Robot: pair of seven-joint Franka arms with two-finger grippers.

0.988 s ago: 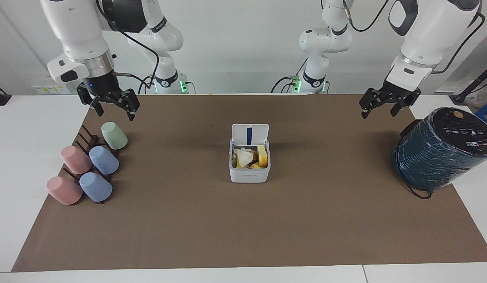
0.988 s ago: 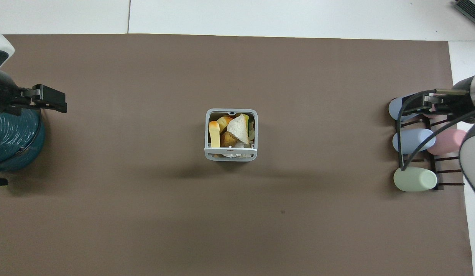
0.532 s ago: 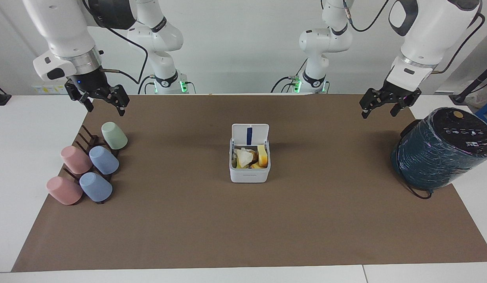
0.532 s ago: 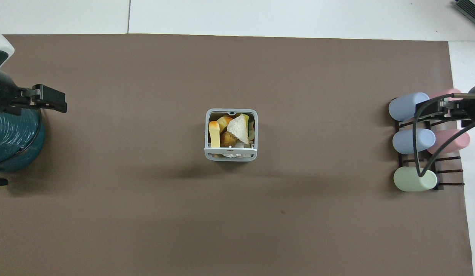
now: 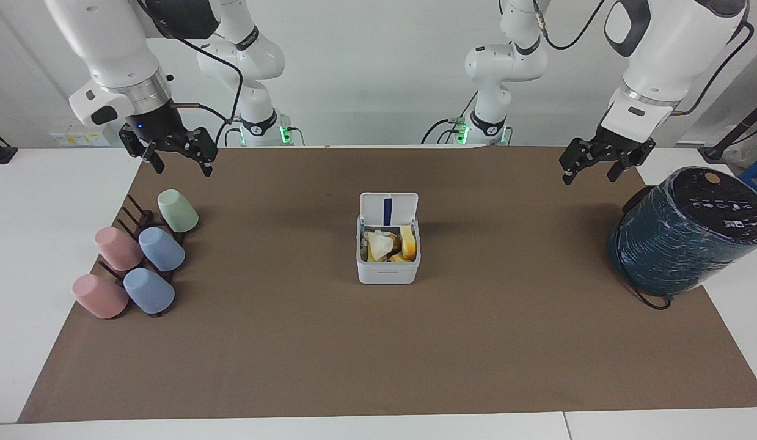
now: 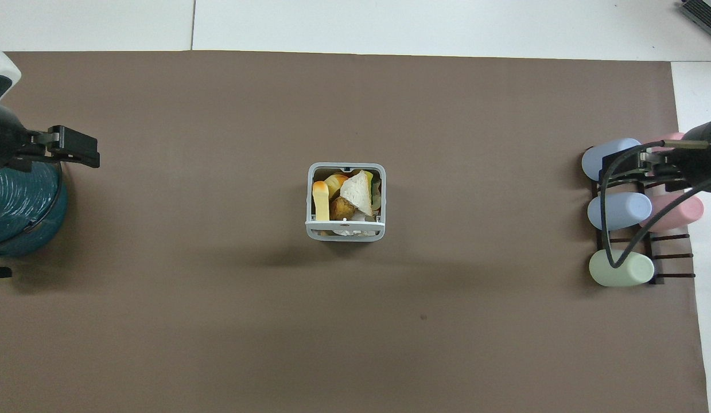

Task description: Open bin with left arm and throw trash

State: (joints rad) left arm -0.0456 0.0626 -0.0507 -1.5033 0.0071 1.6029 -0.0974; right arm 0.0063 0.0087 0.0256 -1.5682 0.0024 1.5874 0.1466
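The white bin [image 5: 388, 269] stands in the middle of the brown mat with its lid [image 5: 388, 209] hinged up, blue strip showing. Inside lie the trash pieces: a whitish wedge [image 6: 357, 192], a golden-brown lump [image 6: 342, 208] and a yellow-orange toast-like slice [image 6: 320, 202]. In the overhead view the bin's rim [image 6: 345, 231] shows. My left gripper [image 5: 589, 174] is open and empty, in the air beside the teal cylinder, at the left arm's end [image 6: 80, 154]. My right gripper [image 5: 182, 170] is open and empty, over the cup rack [image 6: 642, 166].
A big dark teal wrapped cylinder [image 5: 683, 238] stands at the left arm's end of the mat [image 6: 16, 212]. A dark rack with several pastel cups [image 5: 140, 256] lies at the right arm's end [image 6: 619, 211]. White table surrounds the mat.
My right gripper swung out toward the table's end, then came back toward the mat. The left gripper, the bin and the trash have not moved.
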